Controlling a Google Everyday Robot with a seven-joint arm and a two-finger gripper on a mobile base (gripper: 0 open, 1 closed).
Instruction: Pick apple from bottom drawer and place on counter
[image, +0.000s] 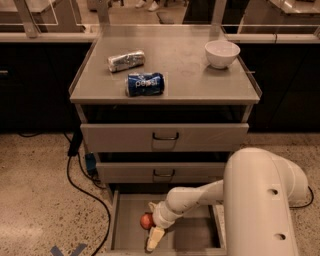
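One high view, facing down and forward, counter (190, 75) at top, pincer (153, 240) in bottom drawer (192, 235) below.

Pale arm (197, 196) stretched left and downward from bulky upper link; wrist bent down; gripper (153, 242) low inside bottom drawer (192, 236), tip toward front edge

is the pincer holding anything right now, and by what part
No, nothing. The pincer is down in the bottom drawer with the apple close beside it, but no grasp is visible.
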